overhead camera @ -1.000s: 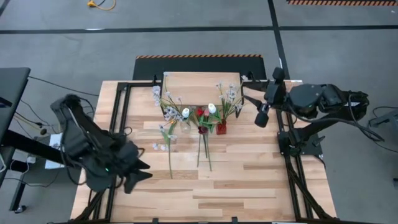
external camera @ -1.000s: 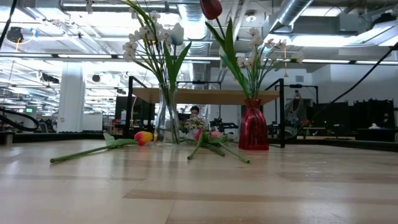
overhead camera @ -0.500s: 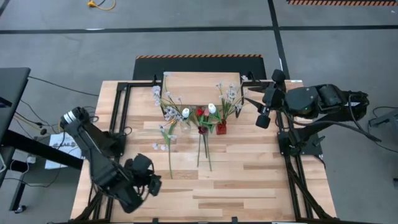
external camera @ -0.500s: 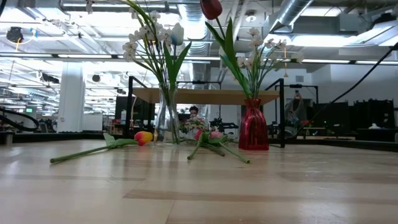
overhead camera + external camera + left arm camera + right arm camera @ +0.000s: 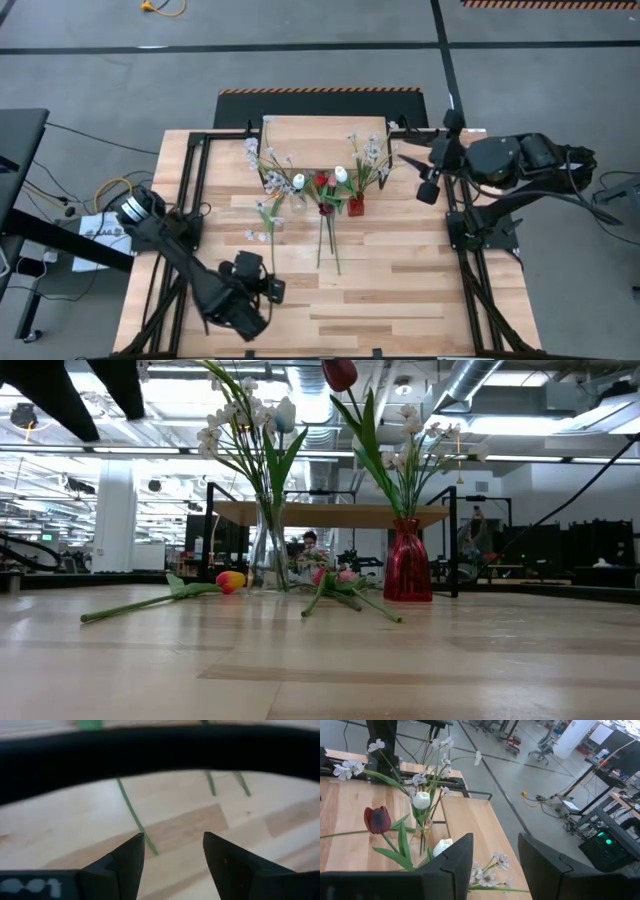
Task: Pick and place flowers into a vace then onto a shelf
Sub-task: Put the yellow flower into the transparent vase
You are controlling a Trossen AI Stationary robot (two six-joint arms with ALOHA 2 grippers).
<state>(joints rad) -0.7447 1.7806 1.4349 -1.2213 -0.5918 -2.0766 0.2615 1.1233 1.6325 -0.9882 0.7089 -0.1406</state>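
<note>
A clear vase (image 5: 268,555) and a red vase (image 5: 407,565) stand on the table in front of the shelf (image 5: 325,140), each with flowers in it. More flowers lie flat on the table: an orange-yellow tulip (image 5: 230,581) with a long stem (image 5: 273,258), and pink tulips (image 5: 335,576) with stems (image 5: 328,245). My left gripper (image 5: 272,290) hangs open over the near left of the table, just short of the long stem's near end (image 5: 134,815), touching nothing. My right gripper (image 5: 425,192) waits open, high at the far right, looking down on the vased flowers (image 5: 421,800).
Black frame rails (image 5: 195,190) run along the table's left and right sides. The shelf's thin black legs (image 5: 452,540) stand behind the vases. Bare wood (image 5: 400,300) lies in front of the loose stems.
My left gripper has come down and swung toward the table's right, toward the loose stems, rolling and tipping further downward as it went. Its arm now shows at the top left of the low view. The flowers and vases have not moved.
</note>
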